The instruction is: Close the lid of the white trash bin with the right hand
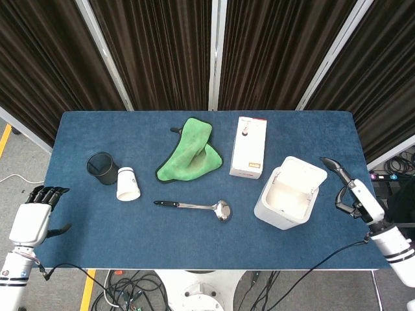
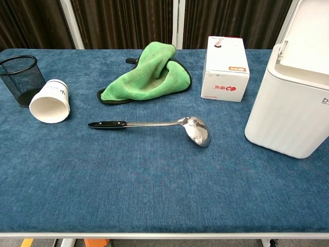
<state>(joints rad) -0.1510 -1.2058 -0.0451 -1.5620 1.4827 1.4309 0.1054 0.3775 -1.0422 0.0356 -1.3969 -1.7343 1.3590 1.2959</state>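
On the blue felt table (image 1: 194,240): one white plastic trash bin (image 1: 285,197) near the right edge with its hinged lid (image 1: 305,171) standing open, one white-and-red carton box (image 1: 248,148), one crumpled green cloth (image 1: 190,153), one steel ladle with a black handle (image 1: 194,207), one white paper cup (image 1: 128,184) on its side, and one black mesh pen cup (image 1: 101,167). One right hand (image 1: 351,194) hovers just right of the bin, fingers spread and holding nothing. One left hand (image 1: 35,216) hangs off the table's left edge, fingers loosely extended, holding nothing.

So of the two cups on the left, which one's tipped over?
The white paper cup: it lies on its side, its mouth facing the table's front edge. The black mesh cup beside it stands upright.
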